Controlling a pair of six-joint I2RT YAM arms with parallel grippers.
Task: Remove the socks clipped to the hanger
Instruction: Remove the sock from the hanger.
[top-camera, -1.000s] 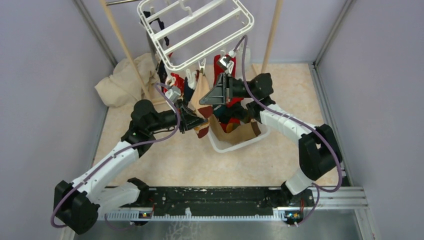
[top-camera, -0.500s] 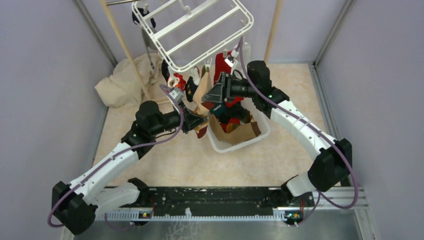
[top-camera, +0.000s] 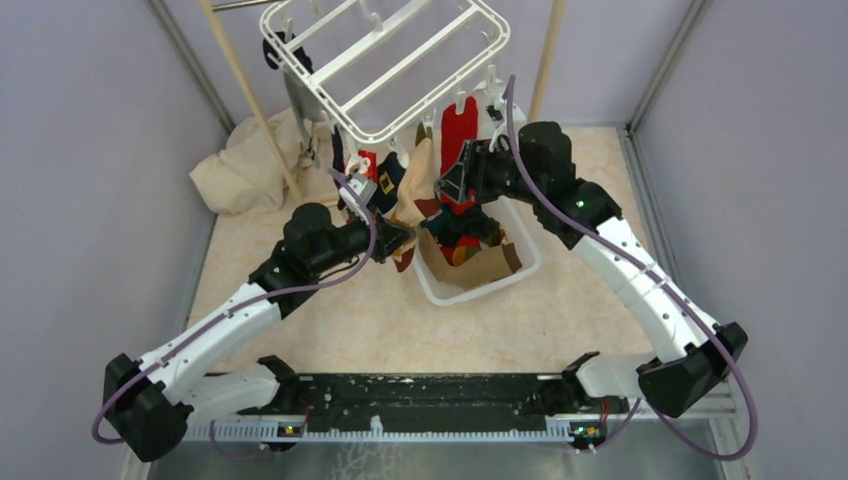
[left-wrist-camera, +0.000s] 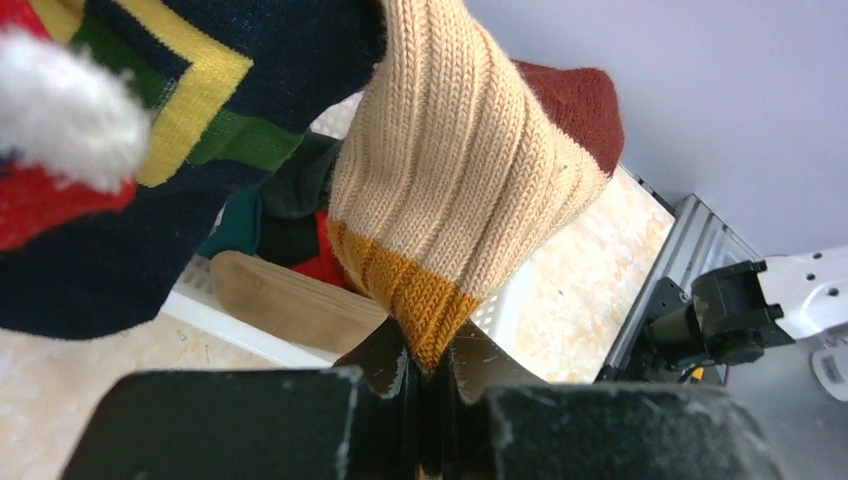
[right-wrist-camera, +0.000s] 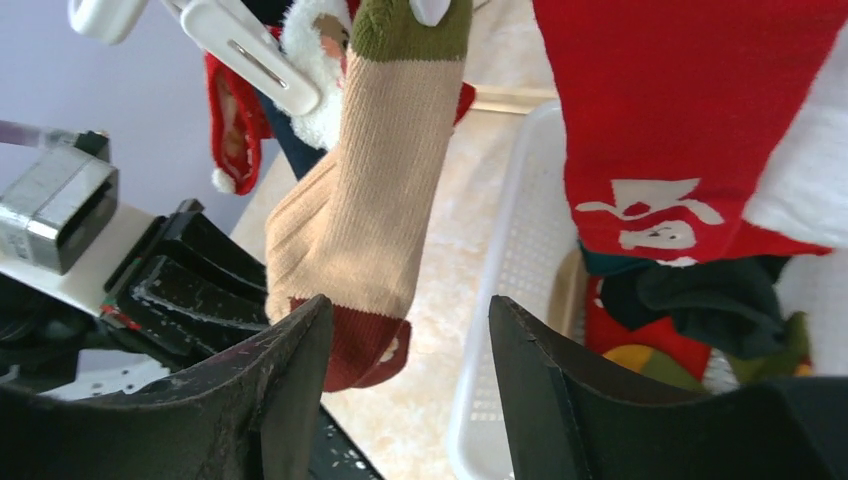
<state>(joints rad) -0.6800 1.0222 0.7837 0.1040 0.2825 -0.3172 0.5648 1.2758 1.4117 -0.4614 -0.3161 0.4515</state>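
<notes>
The white hanger (top-camera: 385, 60) hangs tilted at the top, and several socks are clipped under it. A beige sock (top-camera: 413, 183) with a green cuff and dark red toe (right-wrist-camera: 365, 215) hangs from a white clip. My left gripper (top-camera: 402, 238) is shut on its mustard heel patch (left-wrist-camera: 425, 300), jaws (left-wrist-camera: 430, 345) pinched tight. A navy patterned sock (left-wrist-camera: 120, 200) hangs beside it. A red sock (top-camera: 459, 128) with white marks (right-wrist-camera: 670, 120) hangs to the right. My right gripper (top-camera: 457, 182) is open with nothing between its fingers (right-wrist-camera: 408, 305), beside the beige and red socks.
A white slatted basket (top-camera: 505, 275) holding loose socks sits on the floor under the hanger. A heap of beige cloth (top-camera: 240, 165) lies at the back left. Two wooden poles (top-camera: 240, 85) (top-camera: 546, 60) stand behind, and grey walls close in on both sides.
The right gripper went from shut to open, and its arm swung to the right and farther back. The hanger swung slightly left. The left gripper kept its hold and edged down.
</notes>
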